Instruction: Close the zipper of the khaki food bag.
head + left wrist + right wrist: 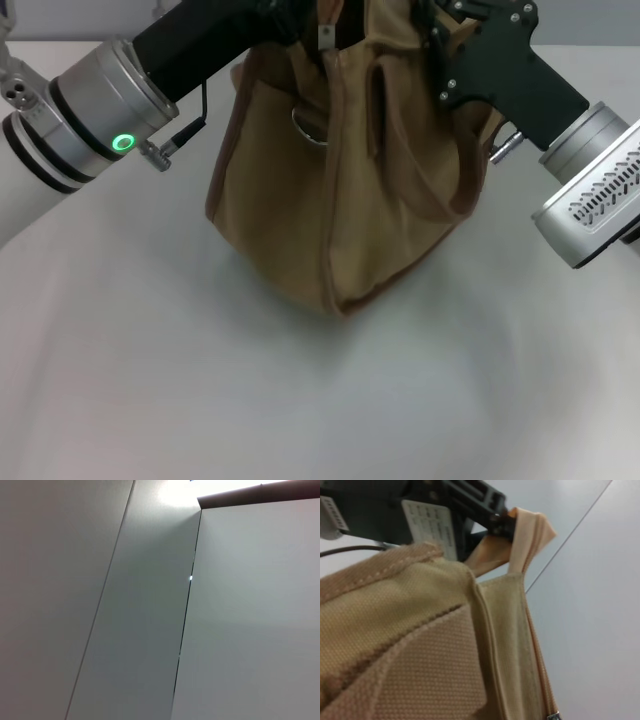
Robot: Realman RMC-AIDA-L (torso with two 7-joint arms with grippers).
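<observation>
Khaki food bag (340,190) stood upright on desk (300,400). Left gripper (502,522) clamped on bag end tab. Right gripper (455,40) positioned at bag top; jaws nearly closed on the bag.

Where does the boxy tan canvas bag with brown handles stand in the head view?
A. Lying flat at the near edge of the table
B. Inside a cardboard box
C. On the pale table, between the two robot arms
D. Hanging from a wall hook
C. The boxy tan canvas bag stands upright on the pale table, with the left arm reaching its top from one side and the right arm from the other.
</observation>
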